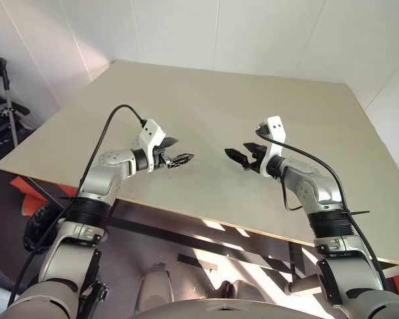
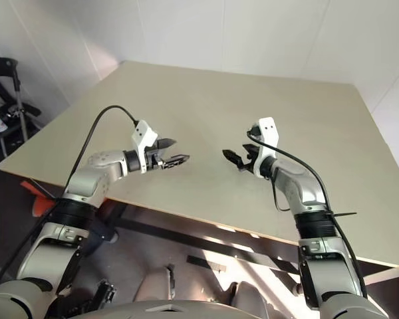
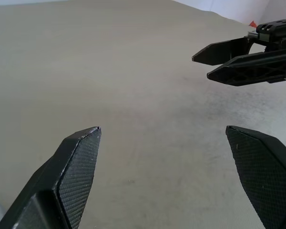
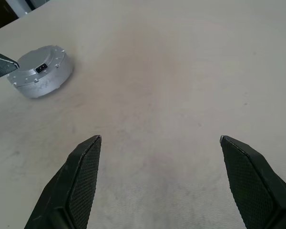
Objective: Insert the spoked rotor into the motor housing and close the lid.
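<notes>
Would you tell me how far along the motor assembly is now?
Looks done: the motor housing sits closed on the table, lid on top. In hand: nothing; left pincer and right pincer are open and empty. Left: seemingly nothing.

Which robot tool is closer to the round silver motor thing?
Left. The left tool is right beside the motor housing, with one fingertip next to it. The right tool is farther off across the table, pointing its way.
</notes>
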